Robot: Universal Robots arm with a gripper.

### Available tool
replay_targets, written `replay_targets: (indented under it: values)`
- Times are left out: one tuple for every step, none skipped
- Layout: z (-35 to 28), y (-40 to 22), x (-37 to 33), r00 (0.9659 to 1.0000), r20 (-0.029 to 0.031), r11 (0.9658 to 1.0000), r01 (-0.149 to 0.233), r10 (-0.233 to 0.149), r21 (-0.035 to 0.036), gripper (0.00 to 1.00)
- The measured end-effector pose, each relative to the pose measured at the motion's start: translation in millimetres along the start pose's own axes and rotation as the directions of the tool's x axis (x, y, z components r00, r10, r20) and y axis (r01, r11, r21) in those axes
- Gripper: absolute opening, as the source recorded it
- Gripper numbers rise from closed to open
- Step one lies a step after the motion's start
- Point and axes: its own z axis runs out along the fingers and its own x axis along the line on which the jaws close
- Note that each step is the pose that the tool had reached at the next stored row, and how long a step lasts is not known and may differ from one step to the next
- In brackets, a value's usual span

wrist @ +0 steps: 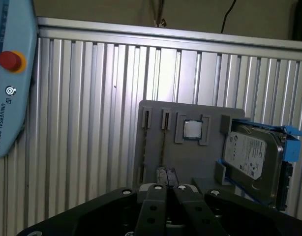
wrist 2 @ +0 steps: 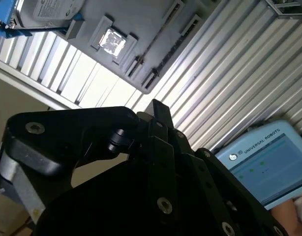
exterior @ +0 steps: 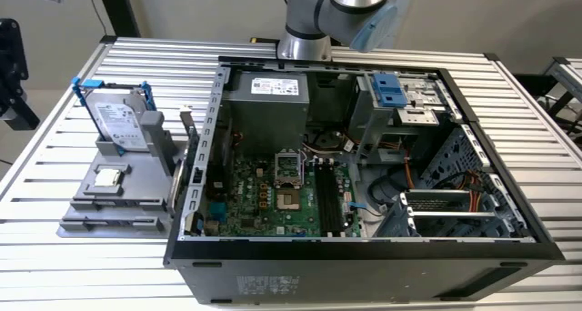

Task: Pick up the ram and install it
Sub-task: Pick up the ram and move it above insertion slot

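First wrist view: gripper [wrist: 166, 170] pointing at grey holder [wrist: 195, 160].
Fingers [wrist: 162, 177] are pressing together, empty; ram [wrist: 163, 147] is sitting edge-on, barely discernible.

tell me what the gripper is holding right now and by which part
Nothing: the gripper has its jaws shut together with nothing between them.

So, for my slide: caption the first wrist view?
Shut claw over the grey holder bearing processor chip and hard drive.
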Motion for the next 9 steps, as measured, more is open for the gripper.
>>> replay_targets:
  values:
    - [0.0,0.0,0.0,1.0000,-0.0003,1.0000,0.000,0.000,0.0000,0.00]
    - [0.0,0.1,0.0,1.0000,-0.0006,1.0000,0.000,0.000,-0.0001,0.00]
    - [0.0,0.0,0.0,1.0000,-0.0008,1.0000,0.000,0.000,-0.0001,0.00]
    - [0.0,0.0,0.0,1.0000,-0.0011,1.0000,0.001,-0.001,-0.0001,0.00]
    - [0.0,0.0,0.0,1.0000,-0.0014,1.0000,0.001,-0.001,-0.0001,0.00]
    - [0.0,0.0,0.0,1.0000,-0.0017,1.0000,0.001,-0.001,-0.0002,0.00]
    - [0.0,0.0,0.0,1.0000,-0.0020,1.0000,0.001,-0.001,-0.0002,1.00]
    - [0.0,0.1,-0.1,1.0000,-0.0022,1.0000,0.001,-0.001,-0.0002,1.00]
    - [0.0,0.1,-0.1,1.0000,-0.0025,1.0000,0.001,-0.001,-0.0002,1.00]
